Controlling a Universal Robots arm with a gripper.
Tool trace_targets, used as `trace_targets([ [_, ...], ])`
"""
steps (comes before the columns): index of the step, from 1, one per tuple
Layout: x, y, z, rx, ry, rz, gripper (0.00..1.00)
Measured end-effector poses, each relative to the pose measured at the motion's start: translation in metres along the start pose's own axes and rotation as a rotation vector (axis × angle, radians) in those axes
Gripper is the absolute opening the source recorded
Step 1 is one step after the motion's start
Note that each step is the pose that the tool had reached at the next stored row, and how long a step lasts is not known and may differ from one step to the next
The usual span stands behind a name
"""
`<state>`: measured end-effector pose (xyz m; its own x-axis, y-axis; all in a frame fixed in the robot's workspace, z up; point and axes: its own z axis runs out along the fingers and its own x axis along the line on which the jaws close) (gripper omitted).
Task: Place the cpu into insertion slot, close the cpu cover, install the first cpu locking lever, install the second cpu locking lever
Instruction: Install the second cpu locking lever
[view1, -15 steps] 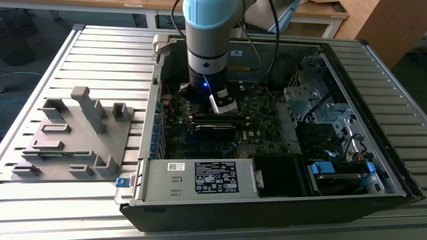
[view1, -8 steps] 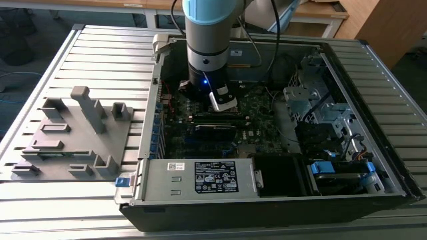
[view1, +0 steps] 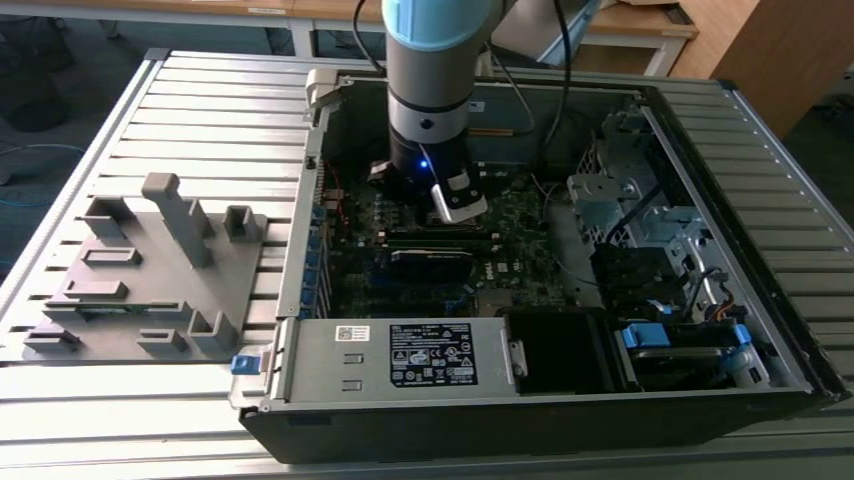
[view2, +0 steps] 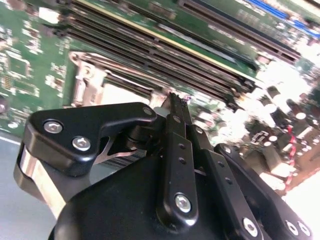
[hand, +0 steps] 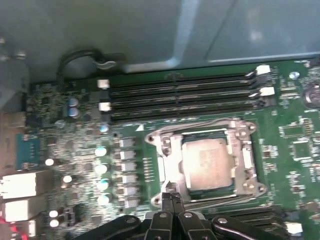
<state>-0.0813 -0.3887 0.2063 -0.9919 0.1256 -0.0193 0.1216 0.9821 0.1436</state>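
Sitting in the insertion slot (hand: 210, 162) with the cpu cover (hand: 167, 150) down around it, the cpu (hand: 207, 161) lay flat. Fingers pinched together on nothing, the end effector (hand: 171, 200) hovered at the socket's edge, likely working a lever.

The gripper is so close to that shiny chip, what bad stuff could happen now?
The gripper sits shut right at the edge of the cpu cover, which lies over the cpu. It might slip off the thin metal and scrape the green board. It might also bump the small round parts beside the socket, or the long black memory slots.
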Motion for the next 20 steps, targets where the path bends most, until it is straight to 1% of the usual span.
trace_targets([
  [3,-0.0083,0.001,0.0003,0.0001,0.0009,0.0,0.1],
  [5,-0.0109,0.0018,0.0005,0.0003,0.001,0.0,0.1],
  [7,-0.0126,0.004,0.0008,0.0007,0.0009,0.0,0.1],
  [11,-0.015,0.013,0.0022,0.0038,0.0005,0.0,0.1],
  [16,-0.0182,0.0257,0.0042,0.0119,-0.0004,0.0,0.1],
  [20,-0.0253,0.0319,0.0053,0.019,-0.0013,-0.001,0.1],
])
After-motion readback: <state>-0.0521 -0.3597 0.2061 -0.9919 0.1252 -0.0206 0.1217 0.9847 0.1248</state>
